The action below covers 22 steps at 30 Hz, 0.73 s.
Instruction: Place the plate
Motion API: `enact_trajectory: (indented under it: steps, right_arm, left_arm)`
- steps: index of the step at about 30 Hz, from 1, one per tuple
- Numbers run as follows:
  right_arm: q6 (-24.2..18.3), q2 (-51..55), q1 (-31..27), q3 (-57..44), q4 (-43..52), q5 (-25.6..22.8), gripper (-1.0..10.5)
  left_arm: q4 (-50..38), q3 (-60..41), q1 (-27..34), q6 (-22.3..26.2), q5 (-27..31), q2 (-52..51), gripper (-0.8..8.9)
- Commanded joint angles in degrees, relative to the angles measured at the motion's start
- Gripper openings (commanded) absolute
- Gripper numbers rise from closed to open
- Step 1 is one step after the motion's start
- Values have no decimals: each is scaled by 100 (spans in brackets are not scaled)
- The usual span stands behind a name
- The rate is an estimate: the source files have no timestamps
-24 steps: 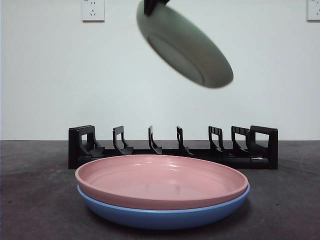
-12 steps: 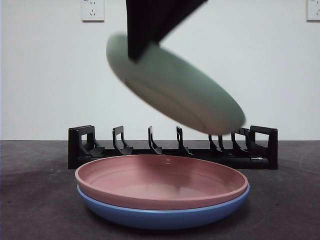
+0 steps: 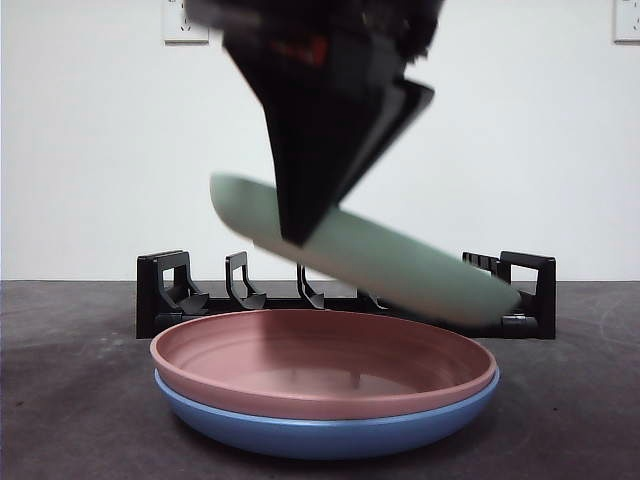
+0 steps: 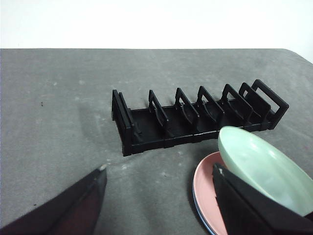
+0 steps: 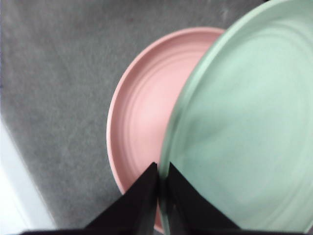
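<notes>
Lowered green plate point(image 3: 400, 265), rim in right hand point(image 5: 161, 188)

I see a pale green plate point(image 3: 400, 265), round and shallow, tilted with its right edge lowest, held by its rim in the air, just above the pink plate point(image 3: 320, 365), near the black rack point(image 4: 195, 115)

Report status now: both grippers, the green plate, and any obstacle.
Right gripper shut on green plate, tilted above pink plate. Left gripper open, holds nothing. Rack behind, slots free. Pink plate on blue plate lies under the load.
</notes>
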<state>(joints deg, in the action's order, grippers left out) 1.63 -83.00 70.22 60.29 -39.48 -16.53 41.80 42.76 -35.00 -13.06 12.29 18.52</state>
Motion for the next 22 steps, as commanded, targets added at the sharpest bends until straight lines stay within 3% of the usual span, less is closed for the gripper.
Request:
enact_trajectory:
  steps: [1,9,18,22]
  right_arm:
    - [-83,-114,109,-4,144,-42,14]
    - [-164,-350,140,-39,396,289,14]
    - [-188,-807,155,-39,398,321,14]
    - [-188,-817,166,-39,393,479,82]
  left_arm:
    - [-61,101,-22,31,35,13,344]
    - [-61,101,-22,17,35,13,344]
    - [-57,101,-22,17,35,13,344]
    - [-59,101,-22,20,35,13,344]
